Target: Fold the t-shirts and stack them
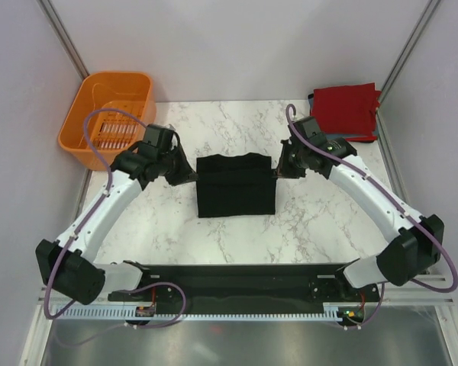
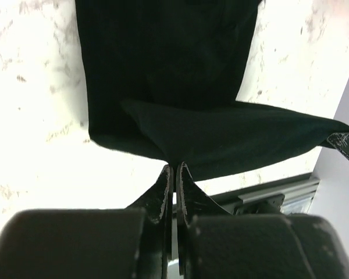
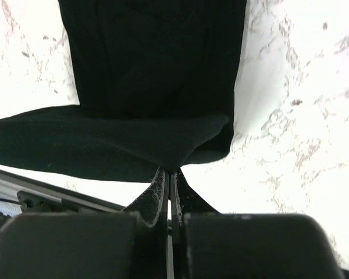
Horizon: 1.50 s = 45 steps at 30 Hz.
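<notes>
Left fingers (image 2: 163,189) and right fingers (image 3: 158,195) pinched shut on opposite edges of the black t-shirt (image 1: 237,191), mid-frame on the tabletop (image 1: 175,229); best carried level and together, keeping the fold square.

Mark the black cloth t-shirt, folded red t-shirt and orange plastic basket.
black cloth t-shirt (image 1: 236,194), top view, its middle
folded red t-shirt (image 1: 345,109), top view, upper face
orange plastic basket (image 1: 78,116), top view, left wall
</notes>
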Available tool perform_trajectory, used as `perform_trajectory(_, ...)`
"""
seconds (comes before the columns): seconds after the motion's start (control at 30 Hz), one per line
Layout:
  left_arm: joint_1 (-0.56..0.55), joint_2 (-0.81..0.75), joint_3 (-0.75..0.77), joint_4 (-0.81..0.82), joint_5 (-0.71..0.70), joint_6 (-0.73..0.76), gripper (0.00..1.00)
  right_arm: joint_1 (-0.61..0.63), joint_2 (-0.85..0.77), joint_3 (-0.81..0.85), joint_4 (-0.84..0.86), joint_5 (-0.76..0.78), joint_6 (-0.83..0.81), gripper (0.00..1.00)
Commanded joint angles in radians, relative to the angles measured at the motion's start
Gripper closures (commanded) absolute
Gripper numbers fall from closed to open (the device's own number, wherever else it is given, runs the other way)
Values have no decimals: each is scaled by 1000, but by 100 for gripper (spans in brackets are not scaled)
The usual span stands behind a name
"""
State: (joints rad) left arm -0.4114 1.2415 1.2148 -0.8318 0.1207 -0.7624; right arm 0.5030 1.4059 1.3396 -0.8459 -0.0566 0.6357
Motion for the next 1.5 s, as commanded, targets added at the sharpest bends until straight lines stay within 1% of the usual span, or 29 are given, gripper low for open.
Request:
perform_trajectory(0.0,57,70,93,33,16,94,98,-49,65,87,-1,-5,-87,100)
perform_trajectory(0.33,129,349,281,57,51,132,98,-109,310,246,51,-48,-136,100)
perform_trajectory(0.47,163,519,383,72,60,158,98,-139,433,309,86,-38,-151,100)
perform_trajectory(0.5,184,620,449,71,72,161,96,-156,465,352,93,-32,-149,100)
perform_trajectory(0.53,194,669,488,69,82,167,93,-165,546,383,100,-29,-149,100)
perform_trajectory(0.57,204,735,530,65,109,169,78,-176,597,476,106,-40,-149,97)
perform_trajectory(0.6,230,854,631,63,141,166,63,-197,651,534,105,-51,-151,85)
perform_trajectory(0.63,243,927,696,60,240,161,51,-207,774,606,84,-69,-160,51)
perform_trajectory(0.67,249,987,766,53,282,166,40,-218,838,786,33,-75,-157,43)
perform_trajectory(0.7,249,1042,963,-46,301,172,36,-231,896,884,-28,-78,-154,40)
perform_trajectory(0.73,247,1158,1080,-114,327,175,34,-233,965,964,-120,-81,-148,35)
perform_trajectory(0.77,244,1190,1183,-168,336,175,30,-235,966,1022,-136,-84,-142,34)
perform_trajectory(0.8,234,1199,1286,-205,341,178,30,-228,943,989,-127,-86,-137,30)
perform_trajectory(0.83,227,1163,1284,-198,330,176,29,-225,851,928,-40,-86,-127,25)
perform_trajectory(0.87,221,1124,1263,-188,315,181,29,-224,797,768,17,-89,-117,20)
perform_trajectory(0.9,218,1092,1193,-181,301,179,29,-227,747,689,69,-100,-113,12)
perform_trajectory(0.93,218,1019,1149,-173,275,179,29,-227,672,626,140,-110,-116,9)
perform_trajectory(0.97,218,985,1111,-171,258,181,30,-228,650,534,162,-127,-122,7)
perform_trajectory(1.03,218,910,990,-171,231,187,30,-230,615,457,214,-216,-142,5)
perform_trajectory(1.07,217,836,950,-171,228,189,31,-231,608,394,229,-244,-158,5)
perform_trajectory(1.13,212,752,827,-170,214,205,32,-233,607,342,266,-306,-177,5)
perform_trajectory(1.17,207,669,745,-168,208,215,32,-235,605,302,277,-318,-189,5)
perform_trajectory(1.2,203,629,702,-168,201,224,32,-235,610,287,287,-322,-194,5)
perform_trajectory(1.23,200,590,654,-165,180,242,32,-235,614,274,303,-324,-200,6)
perform_trajectory(1.27,198,546,561,-161,174,248,33,-236,619,262,307,-324,-205,6)
perform_trajectory(1.33,197,426,465,-153,157,268,33,-241,645,260,317,-330,-221,9)
perform_trajectory(1.37,198,388,375,-148,148,275,34,-244,654,263,323,-339,-226,11)
perform_trajectory(1.4,197,307,330,-141,139,281,34,-248,675,266,324,-342,-237,13)
perform_trajectory(1.47,198,235,206,-118,108,294,34,-256,696,280,340,-351,-245,17)
